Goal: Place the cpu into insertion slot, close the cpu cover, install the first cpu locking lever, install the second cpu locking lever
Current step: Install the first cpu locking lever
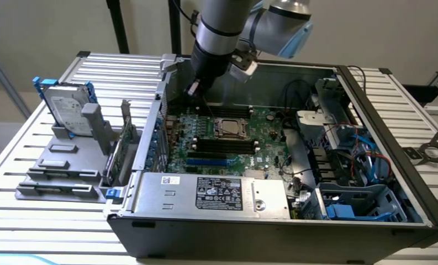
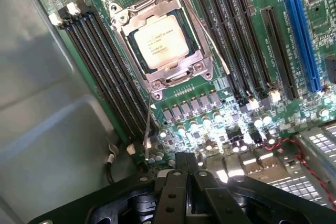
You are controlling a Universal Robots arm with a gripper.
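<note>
Wrist view | end effector (image 2: 186,157) pressed together, empty | apart fr cpu (image 2: 159,41), seated under cpu cover (image 2: 181,73)

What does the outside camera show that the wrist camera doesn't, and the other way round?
Exterior view: the whole open black computer case, the grey robot arm above it, a silver hard drive standing in a grey rack at that view's left, and a silver labelled power supply box.
Wrist view: the print on the square silvery cpu, the silver metal cpu cover lying down around it, and a thin wire lever jutting from the socket corner.
Both: the green circuit board, long black memory slots, a blue slot and the gripper.
</note>
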